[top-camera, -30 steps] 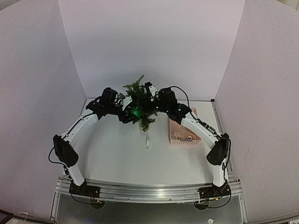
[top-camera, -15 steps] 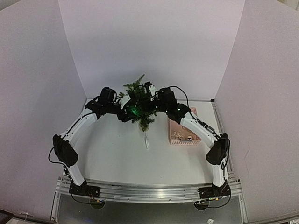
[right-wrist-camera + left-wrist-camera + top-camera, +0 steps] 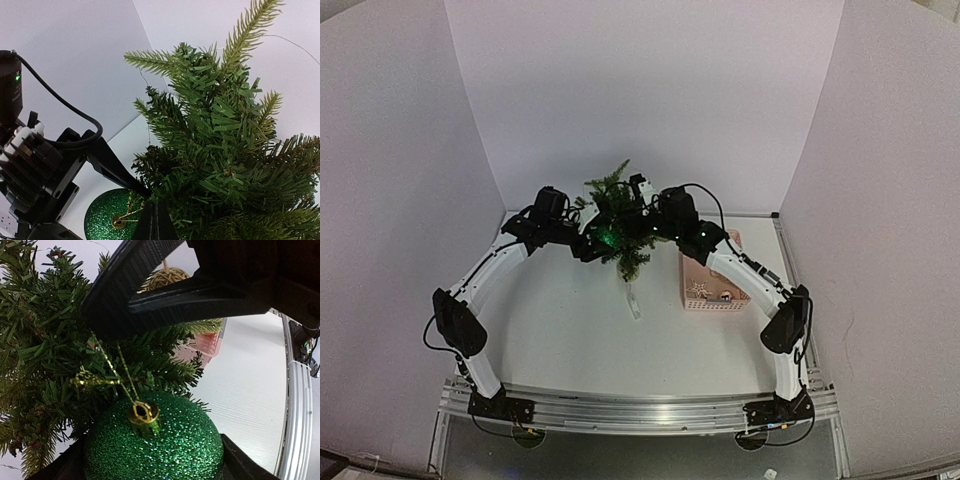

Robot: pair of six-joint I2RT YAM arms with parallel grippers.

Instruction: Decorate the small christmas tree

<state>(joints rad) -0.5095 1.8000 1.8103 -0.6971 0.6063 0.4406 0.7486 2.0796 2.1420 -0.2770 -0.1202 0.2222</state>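
At the back middle of the surface [image 3: 560,335], the small christmas tree [image 3: 616,212] is found between the two arms, leaning a little. A green glitter bauble [image 3: 152,442] is clasped across its width by the left hand [image 3: 597,244], whose jaws are spread wide around it. It is pressed against the lower branches, presumably so that its gold cord [image 3: 107,360] can be hooked over a twig. The right hand [image 3: 156,221] is closed tight among the needles. Whether a twig or the cord is pinched cannot be told, but the tree is probably being steadied. A wicker ball [image 3: 165,277] is seen hanging higher up. A pink basket [image 3: 705,290] with more ornaments is set just to the right. The cord is crowded by dense foliage and by the right hand's fingers.
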